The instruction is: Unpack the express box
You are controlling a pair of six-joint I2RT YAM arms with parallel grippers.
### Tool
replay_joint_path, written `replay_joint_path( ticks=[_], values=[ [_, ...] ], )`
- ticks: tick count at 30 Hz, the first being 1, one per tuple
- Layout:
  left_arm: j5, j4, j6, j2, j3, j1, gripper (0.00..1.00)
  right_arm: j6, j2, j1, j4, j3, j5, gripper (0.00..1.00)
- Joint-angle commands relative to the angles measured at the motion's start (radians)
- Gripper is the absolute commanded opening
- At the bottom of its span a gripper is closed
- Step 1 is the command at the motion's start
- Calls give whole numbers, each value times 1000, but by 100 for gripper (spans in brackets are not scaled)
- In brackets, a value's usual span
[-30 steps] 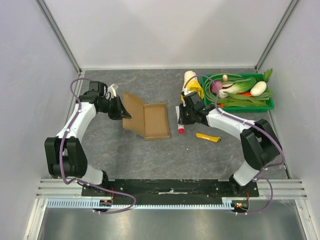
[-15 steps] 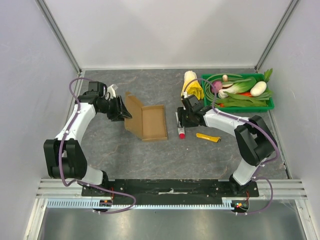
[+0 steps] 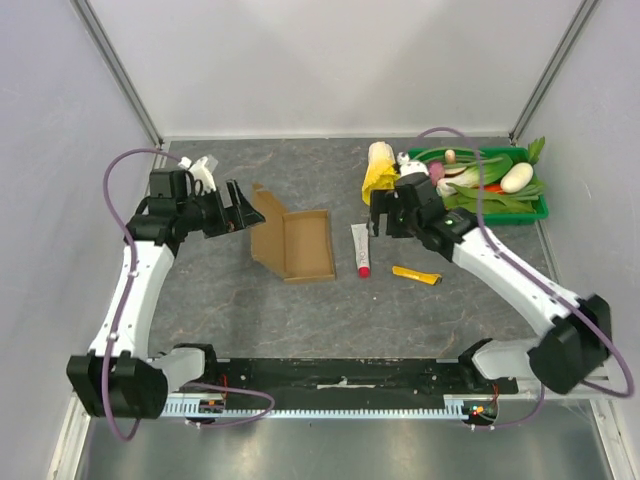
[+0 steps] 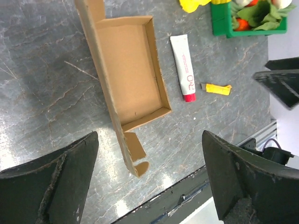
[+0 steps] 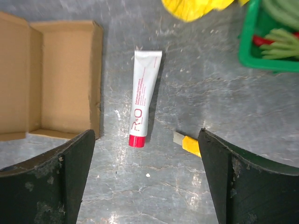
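My left end effector (image 3: 240,206) hangs above the desk (image 3: 300,320) with its fingers (image 4: 56,177) spread wide and nothing between them. Through its wrist camera the express box (image 4: 128,70) lies just ahead of the fingertips and below them. The box is open on the desk, its tray facing up and its flap lid standing up at a steep slant on the side nearer this end effector. From the top camera the end effector sits just off the flap's edge, apart from it.

My right end effector (image 3: 385,214) is also wide open and holds nothing. A white toothpaste tube with a red cap (image 5: 144,95) lies on the desk directly under the gap between its fingers. The box is to one side of that tube, close beside it but not touching. A small yellow object (image 5: 189,143) rests on the tube's other side, near the red cap.

Beyond the right end effector there is a crumpled yellow item (image 3: 380,170). Past that sits a green tray (image 3: 540,208) piled with vegetables, well apart from the box.
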Motion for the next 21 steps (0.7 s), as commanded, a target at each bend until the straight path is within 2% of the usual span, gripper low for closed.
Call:
replay_joint_path(
  ticks=[1, 4, 6, 7, 10, 17, 21],
  values=[
    [-28, 4, -53, -108, 38, 4, 97, -5, -185, -5, -142, 91, 132, 98],
    [-67, -48, -94, -186, 66, 4, 98, -1, -326, -5, -183, 122, 184, 98],
    [-132, -116, -140, -255, 84, 4, 98, -19, -389, -5, -208, 138, 254, 98],
    [-231, -151, -163, -281, 113, 4, 98, -22, -443, -4, -220, 157, 288, 98],
    [-312, -271, -193, -378, 171, 4, 98, -27, -532, -5, -283, 200, 418, 98],
    [-312, -426, -176, -541, 288, 4, 99, -65, -685, -5, -400, 323, 534, 98],
    [-323, -478, -182, -582, 328, 4, 99, -123, -712, -7, -435, 424, 515, 98]
  ],
)
